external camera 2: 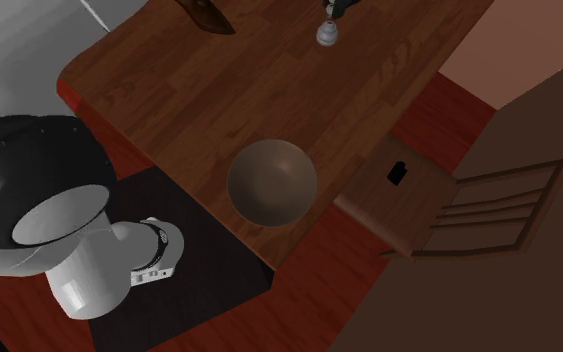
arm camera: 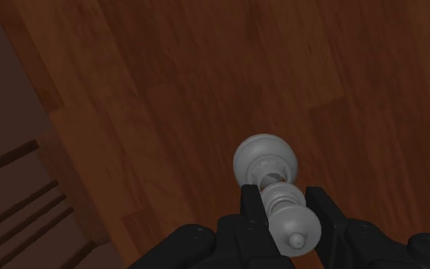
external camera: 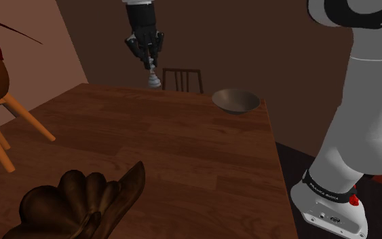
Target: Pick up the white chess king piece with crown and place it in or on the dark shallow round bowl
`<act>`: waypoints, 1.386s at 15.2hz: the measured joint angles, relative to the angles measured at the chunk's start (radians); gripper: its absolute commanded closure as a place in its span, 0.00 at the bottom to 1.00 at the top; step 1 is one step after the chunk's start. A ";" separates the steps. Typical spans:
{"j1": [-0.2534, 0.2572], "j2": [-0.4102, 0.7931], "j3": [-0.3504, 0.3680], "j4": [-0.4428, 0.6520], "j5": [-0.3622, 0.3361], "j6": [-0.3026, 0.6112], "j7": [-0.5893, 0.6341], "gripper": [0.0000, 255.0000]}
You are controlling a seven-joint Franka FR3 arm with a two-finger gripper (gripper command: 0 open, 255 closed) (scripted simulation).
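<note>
King piece sits clasped in the gripper — the two black fingers are closed on its upper stem, just under the crown, w/ the round base pointing away from the hand toward the wood table. It reads pale grey-white. In the shoulder view it hangs upright below the hand over the table's far side. It looks clear of the top, tho the gap itself is hard to read.

Handling, as a judgement: small, light, rigid, w/ a smooth turned surface, so it could swivel or slip btwn the pads if swung fast. The narrow waist under the crown is a sensible hold, since the bulges above and below should stop it sliding out. Prob not fragile, but tall on a small base, so inside a curved bowl it'll likely tip over — fine for this task.

Farther on, the dark shallow bowl stands empty near the table edge on the shoulder view's right, well apart from the king. In the second exterior view it's the brown round dish mid-picture, w/ the king up near the top edge. Beyond the table edge is a wooden chair w/ a slatted back. Next step, I'd guess: carry across, lower over the bowl's middle, release low
</note>
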 measured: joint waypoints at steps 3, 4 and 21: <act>-0.039 -0.133 -0.016 -0.174 0.032 0.045 -0.046 1.00; -0.050 -0.176 -0.022 -0.228 0.041 0.059 -0.063 1.00; -0.157 -0.739 -0.213 -0.765 0.065 0.041 -0.363 1.00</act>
